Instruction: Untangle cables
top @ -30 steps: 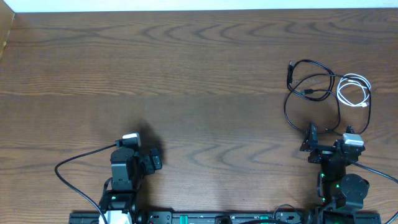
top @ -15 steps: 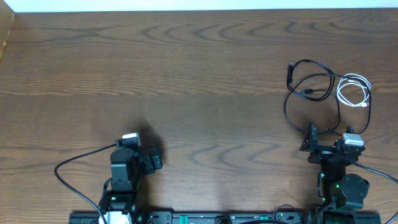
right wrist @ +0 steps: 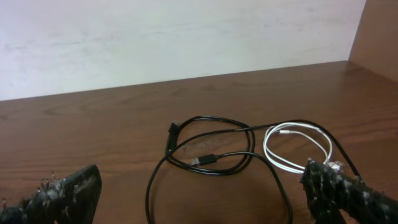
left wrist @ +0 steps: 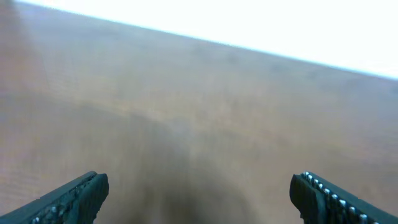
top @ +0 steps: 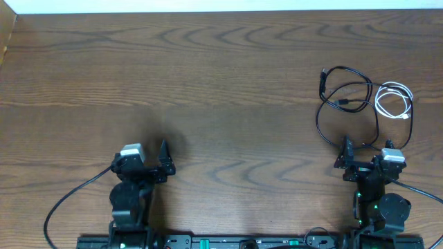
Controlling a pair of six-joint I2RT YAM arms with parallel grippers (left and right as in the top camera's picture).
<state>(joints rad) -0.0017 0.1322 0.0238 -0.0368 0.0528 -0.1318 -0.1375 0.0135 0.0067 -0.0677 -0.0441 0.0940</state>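
The cables lie tangled at the right of the table. The black cable (top: 344,104) runs in several loops, and the shorter white cable (top: 377,102) is coiled against its right side. In the right wrist view the black cable (right wrist: 204,160), with its plug end, lies just ahead of my right gripper (right wrist: 202,193), and the white cable (right wrist: 283,163) passes near the right fingertip. My right gripper (top: 365,155) stands open just in front of the loops, holding nothing. My left gripper (top: 143,162) is open and empty, far to the left. Its wrist view shows my left gripper (left wrist: 199,196) over blurred bare wood.
The arms' base rail (top: 221,242) runs along the near edge. A thick black wire (top: 69,204) trails from the left arm. A wooden side panel (right wrist: 379,37) rises at the far right, with a white wall behind the table.
The left arm has tilted its gripper up from slanting down to pointing away across the table, and its wire has shifted. The right arm and the cables have not moved.
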